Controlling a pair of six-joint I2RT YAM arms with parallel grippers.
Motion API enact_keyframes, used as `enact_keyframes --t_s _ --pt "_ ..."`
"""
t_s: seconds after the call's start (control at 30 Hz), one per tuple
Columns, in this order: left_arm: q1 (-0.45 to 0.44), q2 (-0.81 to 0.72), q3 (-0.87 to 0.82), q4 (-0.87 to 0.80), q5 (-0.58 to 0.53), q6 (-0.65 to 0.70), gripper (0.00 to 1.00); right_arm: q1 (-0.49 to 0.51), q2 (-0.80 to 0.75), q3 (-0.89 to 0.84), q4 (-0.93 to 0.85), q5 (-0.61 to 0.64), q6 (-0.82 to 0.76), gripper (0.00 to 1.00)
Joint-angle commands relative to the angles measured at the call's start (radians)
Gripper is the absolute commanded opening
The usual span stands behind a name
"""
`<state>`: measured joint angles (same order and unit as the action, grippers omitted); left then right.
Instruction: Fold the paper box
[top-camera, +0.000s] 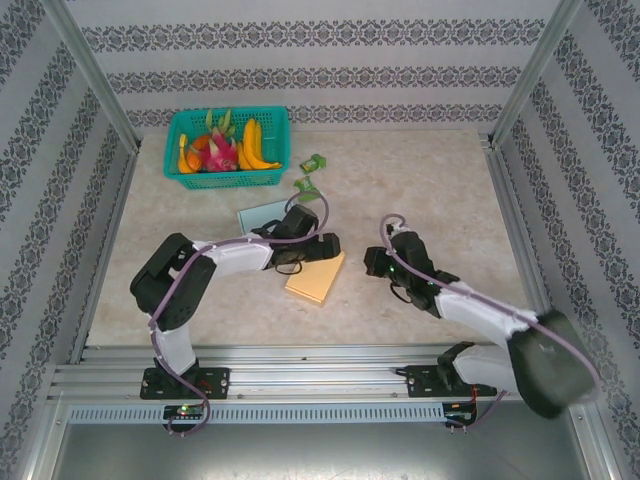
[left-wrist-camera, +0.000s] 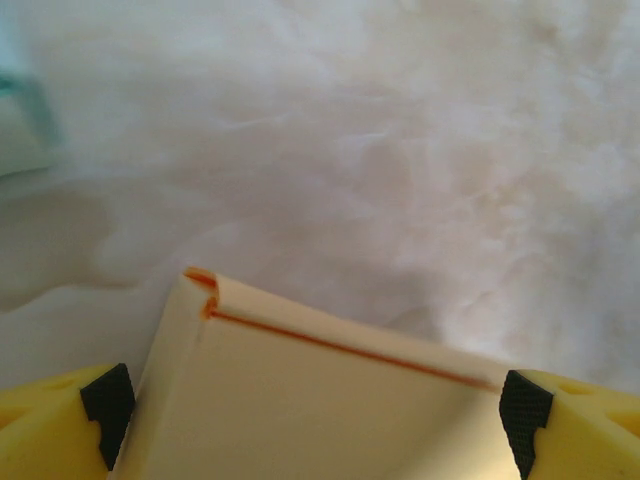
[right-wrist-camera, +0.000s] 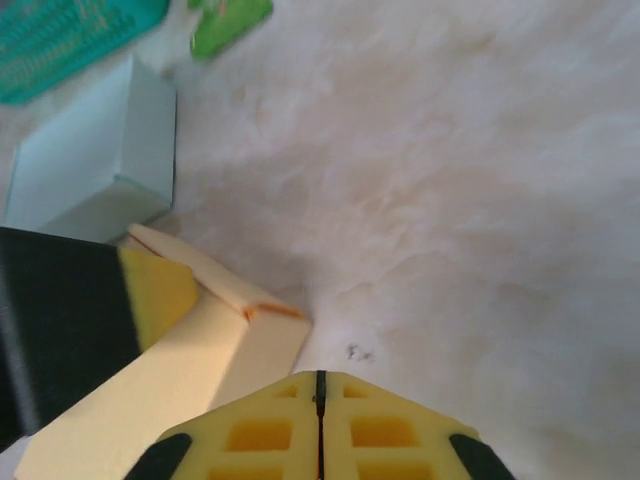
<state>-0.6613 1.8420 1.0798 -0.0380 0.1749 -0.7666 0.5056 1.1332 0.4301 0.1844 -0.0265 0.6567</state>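
The paper box lies flat on the table, a cream-yellow carton with orange showing at its creases. My left gripper stands wide open over its far-left part. In the left wrist view the box spans the whole gap between the two black-tipped fingers, one folded rim running along its far side. My right gripper hovers just right of the box, apart from it. Seen from the right wrist, its yellow fingers meet in a thin line, and the box lies to their left.
A teal basket of fruit stands at the back left, its mesh wall in the right wrist view's top corner. A pale blue box lies just behind the left gripper. Two green packets lie beside the basket.
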Motion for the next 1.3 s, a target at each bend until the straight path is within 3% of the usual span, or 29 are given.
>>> enact_keyframes --t_s 0.0,0.07,0.13,0.23,0.3,0.37,0.53,0.63,0.8,1.1,1.2,1.27 --pt "-0.048 0.034 0.106 0.046 0.122 0.023 0.95 -0.012 -0.182 -0.066 -0.047 0.158 -0.067 0.25" --pt "-0.079 0.029 0.140 0.029 0.111 0.063 0.95 -0.017 -0.301 -0.119 -0.056 0.180 -0.092 0.40" --pt "-0.093 -0.014 0.140 -0.019 0.034 0.085 0.95 -0.024 -0.407 -0.158 -0.066 0.203 -0.115 0.49" --pt "-0.093 -0.119 0.100 -0.179 -0.180 0.018 0.96 -0.033 -0.480 -0.192 -0.058 0.195 -0.136 0.54" --pt "-0.093 -0.177 0.053 -0.282 -0.263 -0.060 0.95 -0.035 -0.459 -0.183 -0.055 0.162 -0.160 0.57" --pt "-0.093 -0.225 -0.022 -0.305 -0.259 -0.128 0.95 -0.035 -0.394 -0.155 -0.052 0.125 -0.181 0.60" --pt "-0.108 -0.327 -0.271 -0.111 -0.152 -0.244 0.93 -0.035 -0.142 -0.034 -0.021 -0.030 -0.222 0.61" --pt "-0.142 -0.366 -0.332 -0.052 -0.153 -0.274 0.93 -0.027 -0.020 0.018 0.007 -0.103 -0.247 0.61" --pt "-0.195 -0.385 -0.329 -0.061 -0.222 -0.284 0.93 -0.015 0.106 0.068 0.008 -0.125 -0.277 0.62" --pt "-0.199 -0.239 -0.274 0.026 -0.160 -0.304 0.87 -0.013 0.262 0.077 0.041 -0.162 -0.269 0.62" --pt "-0.199 -0.203 -0.226 0.025 -0.157 -0.297 0.84 -0.011 0.311 0.068 0.086 -0.216 -0.249 0.59" --pt "-0.198 -0.176 -0.180 0.010 -0.162 -0.284 0.82 -0.013 0.331 0.053 0.137 -0.244 -0.227 0.52"
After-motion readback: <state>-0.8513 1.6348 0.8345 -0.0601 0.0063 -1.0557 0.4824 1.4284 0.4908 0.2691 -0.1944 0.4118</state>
